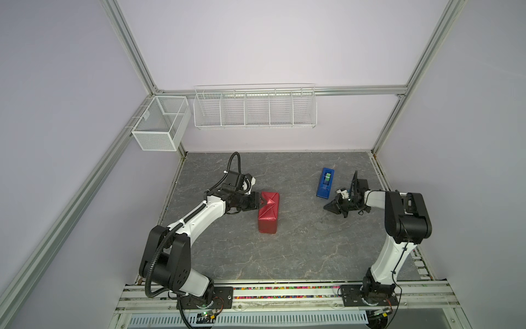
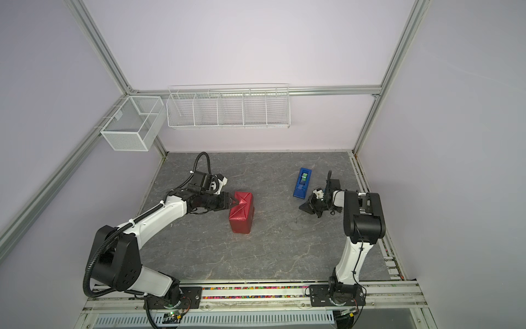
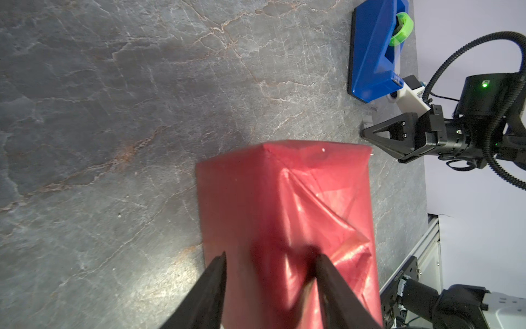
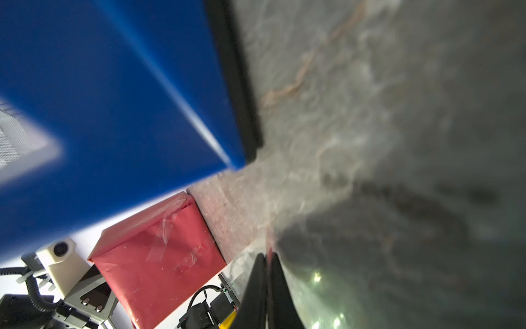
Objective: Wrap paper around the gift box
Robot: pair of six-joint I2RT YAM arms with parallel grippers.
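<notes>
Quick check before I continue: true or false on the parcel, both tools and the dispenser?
1. Red paper hides the box entirely. True.
2. The right tool grips the dispenser. False: it is shut beside it, not touching.
3. The left tool is at the folded flaps, jaws parted. True.
4. The dispenser stands left of the paper in both top views. False: right.
5. No tape is on the paper. False: clear strips show in the right wrist view.

left hand (image 2: 232, 202) at red paper (image 2: 242, 218), dispenser (image 2: 302, 183) apart
</notes>
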